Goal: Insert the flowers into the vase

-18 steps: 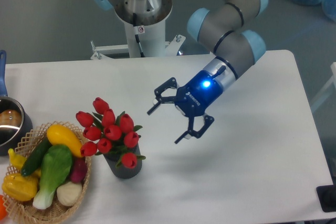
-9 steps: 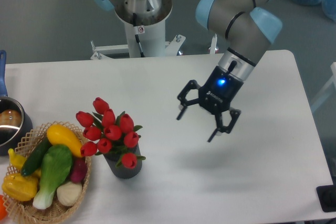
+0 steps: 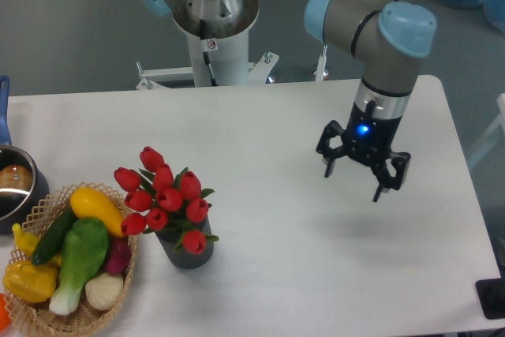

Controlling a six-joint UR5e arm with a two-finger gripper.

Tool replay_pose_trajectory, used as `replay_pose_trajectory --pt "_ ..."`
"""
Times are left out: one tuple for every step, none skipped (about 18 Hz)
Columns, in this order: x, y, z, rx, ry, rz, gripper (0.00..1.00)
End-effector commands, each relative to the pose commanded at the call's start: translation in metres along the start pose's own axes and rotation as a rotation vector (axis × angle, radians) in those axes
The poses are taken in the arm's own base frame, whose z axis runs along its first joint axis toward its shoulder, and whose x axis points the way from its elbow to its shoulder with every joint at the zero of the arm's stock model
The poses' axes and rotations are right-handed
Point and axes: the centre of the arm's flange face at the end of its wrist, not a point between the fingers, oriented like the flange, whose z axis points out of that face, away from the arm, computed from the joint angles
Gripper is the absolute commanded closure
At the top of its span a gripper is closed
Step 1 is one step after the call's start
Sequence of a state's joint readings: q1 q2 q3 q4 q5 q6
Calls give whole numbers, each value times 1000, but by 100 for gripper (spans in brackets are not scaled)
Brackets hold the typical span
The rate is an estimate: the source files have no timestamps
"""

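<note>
The flowers [image 3: 164, 195], a bunch of red tulips with green leaves, stand upright in the vase [image 3: 188, 256], a short dark grey cylinder at the front left of the white table. The blooms spread wider than the vase and hide its rim. My gripper [image 3: 354, 182] hangs open over the right half of the table, far to the right of the flowers, fingers pointing down with nothing between them. A blue light glows on its wrist.
A wicker basket [image 3: 31, 320] with yellow and green vegetables sits just left of the vase. A metal pot [image 3: 16, 183] with a blue handle stands at the left edge. The robot's base column [image 3: 211, 33] rises behind the table.
My open gripper has swung away from the flowers to the right and turned to point downward. The flowers and vase have stayed still.
</note>
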State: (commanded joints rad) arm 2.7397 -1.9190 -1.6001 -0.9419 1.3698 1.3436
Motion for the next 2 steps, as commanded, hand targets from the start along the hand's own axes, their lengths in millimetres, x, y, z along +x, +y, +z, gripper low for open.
replay_pose_trajectory --pt "-1 1 0 -9 -1 14 0" --pt "1 4 4 -37 1 18 0"
